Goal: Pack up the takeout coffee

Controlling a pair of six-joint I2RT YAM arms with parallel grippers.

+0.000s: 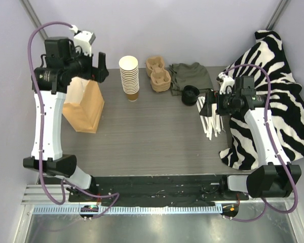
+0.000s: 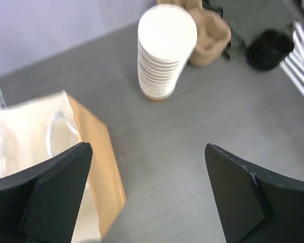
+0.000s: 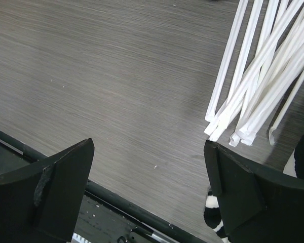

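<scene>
No brown cup with a black lid shows in any view; the takeout coffee is hidden or out of view. A brown paper bag (image 1: 84, 109) stands open at the table's left, its white inside showing in the left wrist view (image 2: 30, 136). My left gripper (image 1: 100, 68) is open and empty, held above the bag's far right edge (image 2: 148, 192). My right gripper (image 1: 209, 104) is open and empty, well above the table beside the straws (image 3: 149, 187).
A tall stack of lidless cups (image 1: 129, 76) (image 2: 164, 55) stands at the back centre. Cardboard cup carriers (image 1: 158, 76), a dark green cloth (image 1: 192, 76) and loose black lids (image 1: 190, 94) lie to its right. White wrapped straws (image 1: 211, 121) (image 3: 258, 76) lie beside a zebra cloth (image 1: 278, 101).
</scene>
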